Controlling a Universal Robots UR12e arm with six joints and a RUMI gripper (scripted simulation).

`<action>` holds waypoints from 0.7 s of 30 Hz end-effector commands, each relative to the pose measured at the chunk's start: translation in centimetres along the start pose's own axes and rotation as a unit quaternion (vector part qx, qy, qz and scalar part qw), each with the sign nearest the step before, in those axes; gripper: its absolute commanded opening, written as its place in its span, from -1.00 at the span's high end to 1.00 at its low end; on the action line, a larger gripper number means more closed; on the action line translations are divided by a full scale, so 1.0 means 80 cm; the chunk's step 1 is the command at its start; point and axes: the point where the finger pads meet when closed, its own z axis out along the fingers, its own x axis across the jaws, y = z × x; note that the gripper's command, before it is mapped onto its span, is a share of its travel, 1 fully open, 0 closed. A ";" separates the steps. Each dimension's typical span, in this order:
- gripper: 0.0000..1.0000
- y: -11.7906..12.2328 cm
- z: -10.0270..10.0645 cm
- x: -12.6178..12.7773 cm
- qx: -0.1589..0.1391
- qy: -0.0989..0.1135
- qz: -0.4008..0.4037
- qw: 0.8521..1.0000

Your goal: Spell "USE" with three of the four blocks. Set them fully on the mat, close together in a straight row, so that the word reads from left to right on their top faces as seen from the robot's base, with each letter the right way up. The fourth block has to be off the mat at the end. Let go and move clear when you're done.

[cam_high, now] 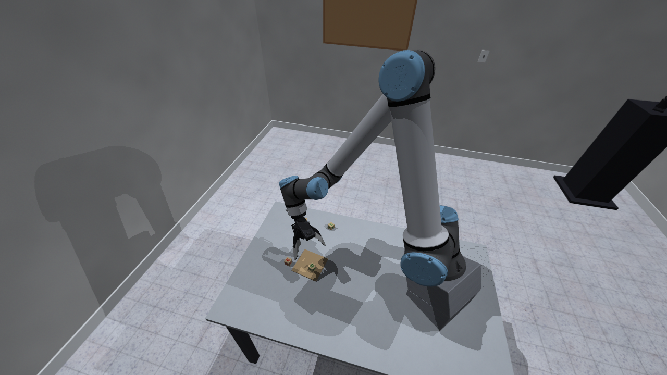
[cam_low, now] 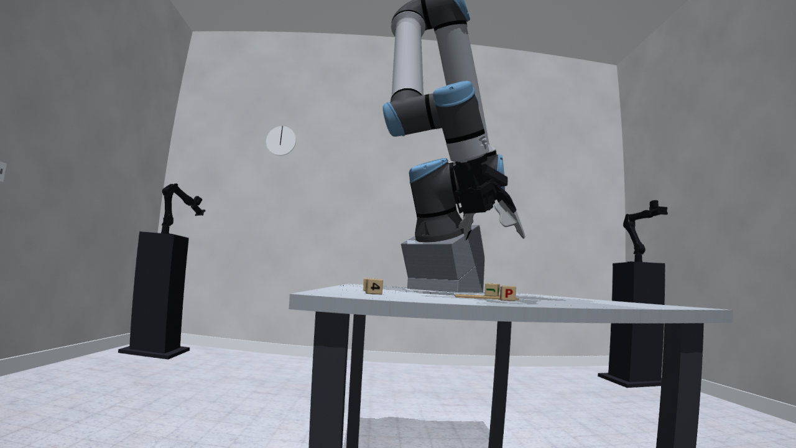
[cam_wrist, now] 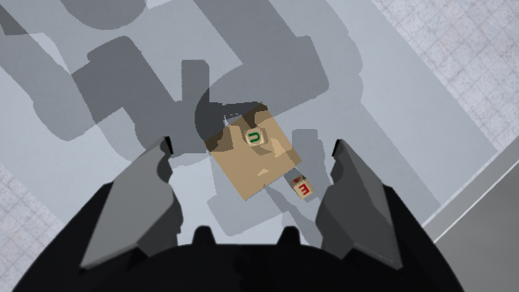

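Observation:
A tan mat (cam_high: 304,257) (cam_low: 470,297) (cam_wrist: 243,174) lies on the grey table (cam_high: 280,303) (cam_low: 556,310). A block with a green U on top (cam_high: 311,266) (cam_low: 492,289) (cam_wrist: 255,137) stands on the mat near one corner. A block with a red E on top (cam_high: 288,260) (cam_low: 507,293) (cam_wrist: 302,187) sits on the table just off the mat's edge. A third block (cam_high: 330,226) (cam_low: 372,286) stands apart, further along the table. I do not see a fourth block. My gripper (cam_high: 308,245) (cam_low: 492,228) (cam_wrist: 254,139) is open and empty, hanging above the mat.
The robot's base (cam_high: 443,289) stands on the table's far side from the mat. The table's edge runs close to the E block. Black pedestals with small arms (cam_low: 158,289) (cam_low: 637,317) stand on the floor away from the table.

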 end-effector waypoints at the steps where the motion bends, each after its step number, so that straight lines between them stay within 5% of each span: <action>1: -1.00 0.039 -0.022 0.043 -0.001 0.001 -0.001 1.000; 8: -1.00 0.098 -0.052 0.112 -0.001 0.001 -0.001 1.000; 21: -1.00 0.100 -0.054 0.113 -0.002 0.001 -0.001 1.000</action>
